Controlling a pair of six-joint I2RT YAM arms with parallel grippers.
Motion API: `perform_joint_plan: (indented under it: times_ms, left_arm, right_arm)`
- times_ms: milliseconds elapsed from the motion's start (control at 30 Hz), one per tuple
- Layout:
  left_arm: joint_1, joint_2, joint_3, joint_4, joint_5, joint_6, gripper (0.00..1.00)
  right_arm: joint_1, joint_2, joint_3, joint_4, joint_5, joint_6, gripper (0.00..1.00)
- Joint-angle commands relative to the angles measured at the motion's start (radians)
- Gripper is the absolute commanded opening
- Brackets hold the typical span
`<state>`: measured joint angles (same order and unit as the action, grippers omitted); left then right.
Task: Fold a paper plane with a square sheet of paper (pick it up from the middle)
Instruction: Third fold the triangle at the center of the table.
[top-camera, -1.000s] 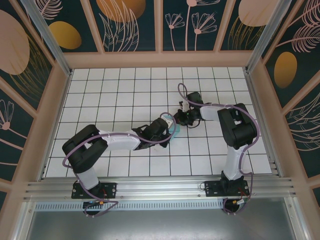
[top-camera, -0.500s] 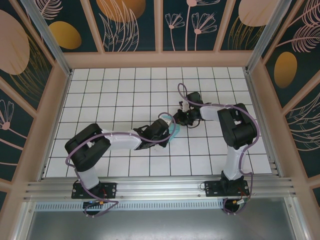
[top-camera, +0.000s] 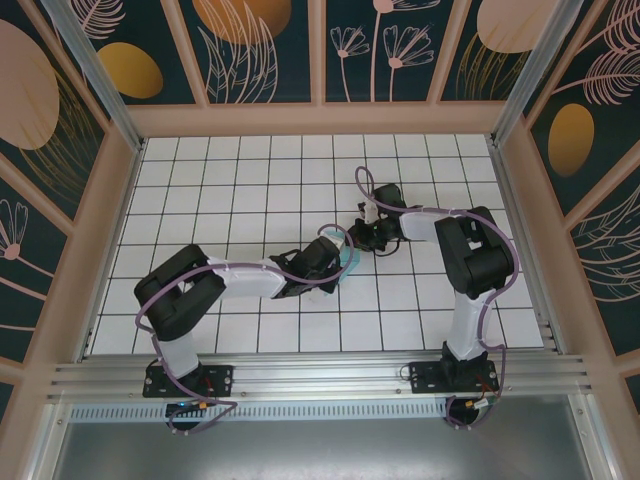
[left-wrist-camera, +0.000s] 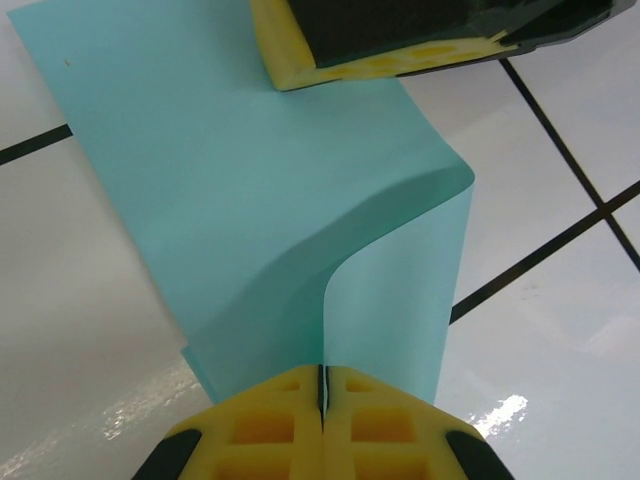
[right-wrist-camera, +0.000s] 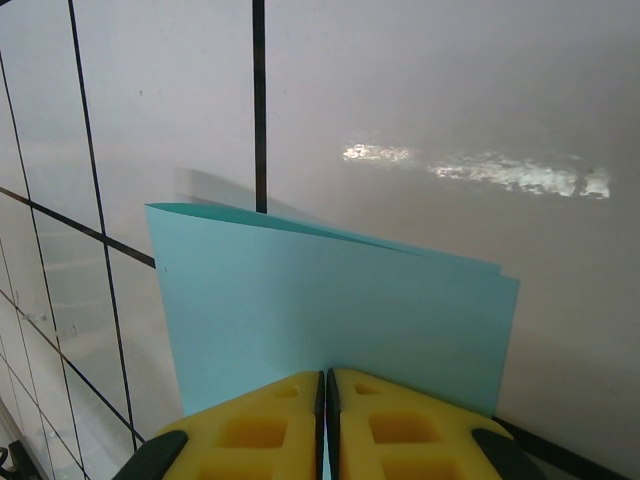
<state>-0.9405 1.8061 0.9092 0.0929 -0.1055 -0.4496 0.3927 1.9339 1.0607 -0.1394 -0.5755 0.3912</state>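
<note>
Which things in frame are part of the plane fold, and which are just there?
Job:
- square sheet of paper, bent over on itself
- left gripper, shut on it
- right gripper, shut on it

Just there:
- white tiled table
- patterned enclosure walls

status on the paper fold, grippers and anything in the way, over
Left gripper shut on the paper. Right gripper shut on its far end. Paper doubled over, bowed between them. No obstruction seen nearby.
</note>
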Motion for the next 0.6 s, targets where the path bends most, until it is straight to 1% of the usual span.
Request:
perform_joint_plan:
  times_ms: [0, 267, 567]
  left_arm:
    - [0.009, 0.018, 0.013, -0.014, -0.020, -0.001, 0.00]
    - [0.009, 0.016, -0.005, -0.013, -0.034, -0.028, 0.00]
    - [0.009, -0.011, -0.037, 0.007, -0.008, -0.059, 0.00]
  right_arm:
    - [0.015, 0.028, -0.005, -0.042, 0.035, -0.005, 0.15]
    - [0.016, 0.028, -0.011, -0.038, 0.040, 0.001, 0.15]
    - [0.016, 0.034, -0.011, -0.036, 0.042, 0.003, 0.15]
